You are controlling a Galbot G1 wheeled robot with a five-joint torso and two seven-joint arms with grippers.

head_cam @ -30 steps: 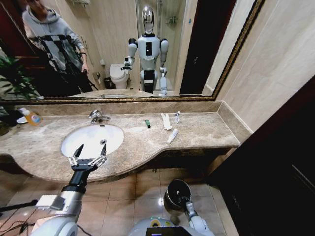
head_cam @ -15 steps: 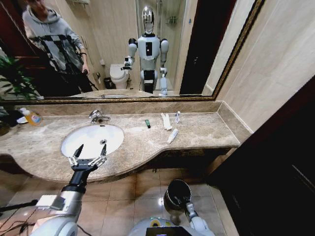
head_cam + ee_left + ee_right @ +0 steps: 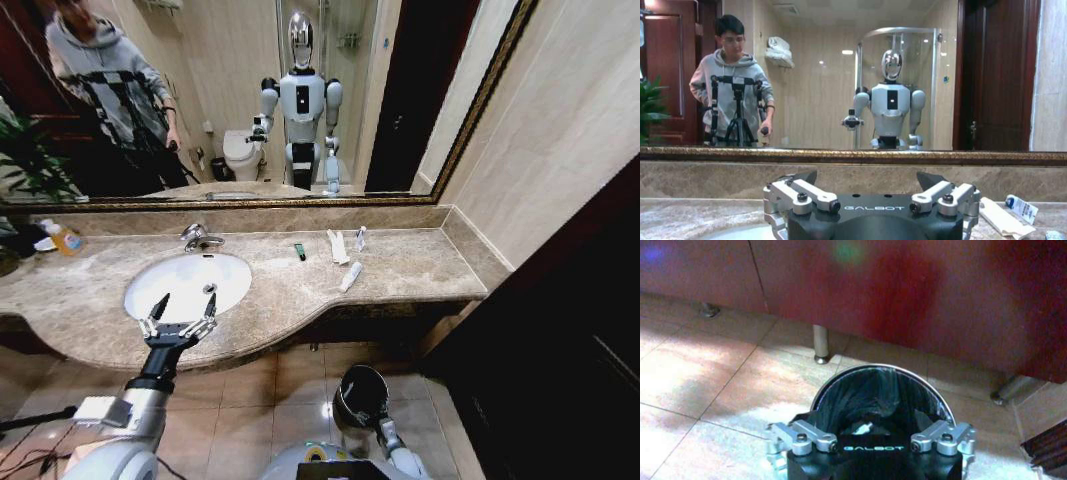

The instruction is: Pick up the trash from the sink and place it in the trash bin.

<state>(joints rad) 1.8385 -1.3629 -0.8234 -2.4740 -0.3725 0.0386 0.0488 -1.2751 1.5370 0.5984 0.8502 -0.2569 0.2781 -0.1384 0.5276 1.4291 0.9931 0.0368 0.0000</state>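
Trash lies on the brown marble counter, to the right of the sink, not in the basin. I see a small dark green packet, a long white wrapper beside it, a little clear-white sachet near the wall, and a slim white tube closer to the front edge. All four pieces are apart from each other. In my left wrist view the wrapper and the sachet lie side by side on the counter.

The sink is a white oval with a chrome faucet behind it. A bottle of orange liquid stands at the far left of the counter.

My left pincer hangs over the front rim of the sink with its fingers spread wide and nothing between them.

My right pincer is low, over the trash bin on the tiled floor. In the right wrist view it is released, the fingers apart just above the round metal rim of the bin. Inside the bin is a dark bag, and a small white piece lies in it.
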